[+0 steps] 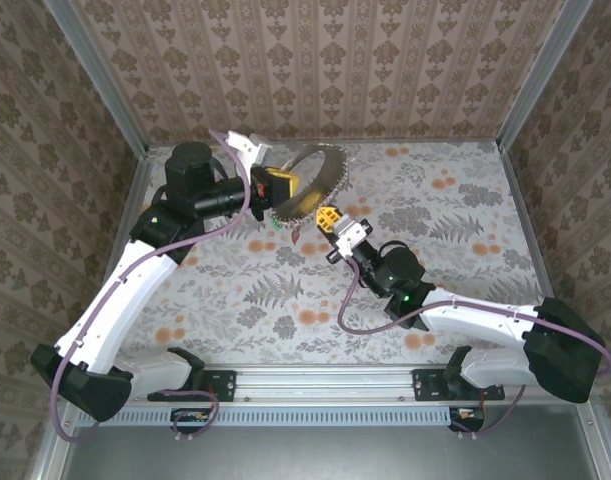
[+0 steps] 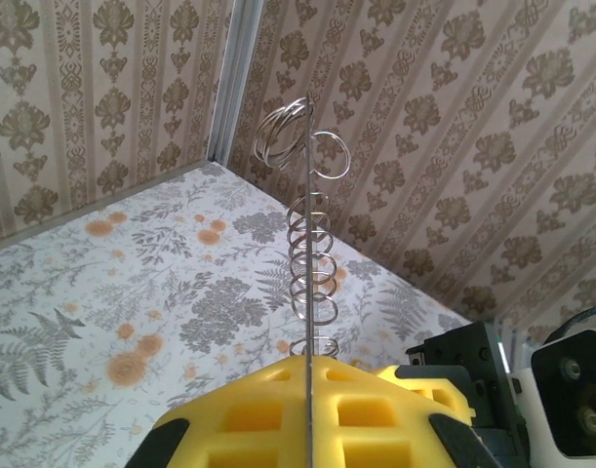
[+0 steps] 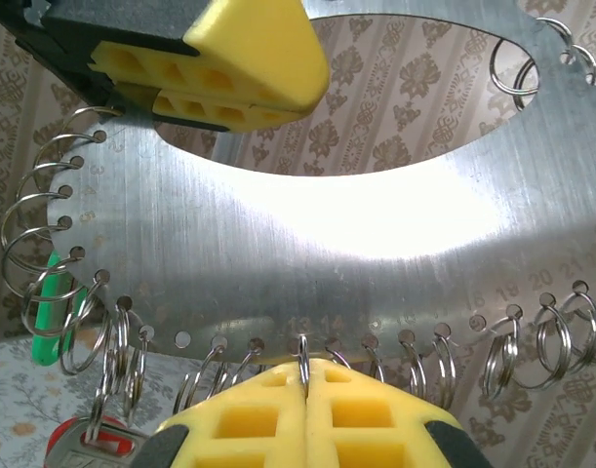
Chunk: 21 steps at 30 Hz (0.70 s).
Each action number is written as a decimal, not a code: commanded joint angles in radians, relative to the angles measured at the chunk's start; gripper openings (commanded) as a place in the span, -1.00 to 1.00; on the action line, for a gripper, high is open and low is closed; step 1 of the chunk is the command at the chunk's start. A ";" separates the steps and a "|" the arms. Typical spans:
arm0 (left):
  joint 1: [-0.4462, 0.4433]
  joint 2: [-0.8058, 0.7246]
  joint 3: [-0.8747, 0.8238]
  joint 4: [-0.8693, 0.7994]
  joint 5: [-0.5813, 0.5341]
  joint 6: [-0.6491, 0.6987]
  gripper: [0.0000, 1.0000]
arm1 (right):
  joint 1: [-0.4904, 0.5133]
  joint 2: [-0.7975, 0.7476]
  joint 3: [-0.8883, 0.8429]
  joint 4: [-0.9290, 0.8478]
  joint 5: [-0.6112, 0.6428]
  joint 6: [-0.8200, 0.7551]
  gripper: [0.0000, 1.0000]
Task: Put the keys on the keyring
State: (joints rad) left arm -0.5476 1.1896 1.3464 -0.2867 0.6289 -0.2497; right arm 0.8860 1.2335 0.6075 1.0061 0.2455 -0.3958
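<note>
Two grippers are seen on one keyring (image 1: 320, 172), which is held in the air, tilted, over the far middle of the tabletop (image 1: 455, 235) and well clear of it. The keyring is a flat, shiny metal hoop with numbered holes along its rim, and many small split rings (image 3: 39, 249) are hung through them.

The left gripper (image 1: 283, 186) is clamped across the hoop's band, its yellow jaws pressed together on the metal. In the left wrist view the keyring (image 2: 307, 292) is seen edge-on as a thin upright line rising from between the fingers of the left gripper (image 2: 307, 375), with split rings (image 2: 315, 283) stacked along it.

The right gripper (image 1: 328, 219) is brought up to the hoop's near rim from below. In the right wrist view its jaws (image 3: 307, 390) are closed on a single split ring (image 3: 302, 353) at the rim, while the left gripper (image 3: 215, 63) is seen at the hoop's inner edge.

A green key (image 3: 49, 314) is hung from the split rings at the left, and a red key (image 3: 83, 447) below it.
</note>
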 commanded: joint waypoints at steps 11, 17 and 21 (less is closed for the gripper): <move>0.065 0.035 -0.113 0.207 0.129 -0.328 -0.97 | -0.076 -0.074 0.026 -0.135 -0.129 0.066 -1.00; 0.074 0.024 -0.112 0.187 0.128 -0.325 -1.00 | -0.075 -0.086 0.056 -0.294 -0.030 -0.061 -1.00; 0.075 0.013 -0.124 0.194 0.100 -0.327 -1.00 | -0.075 -0.100 0.070 -0.373 -0.014 -0.085 -1.00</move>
State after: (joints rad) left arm -0.4816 1.2331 1.2278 -0.1490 0.7330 -0.5571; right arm 0.8089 1.1614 0.6430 0.7197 0.1860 -0.4305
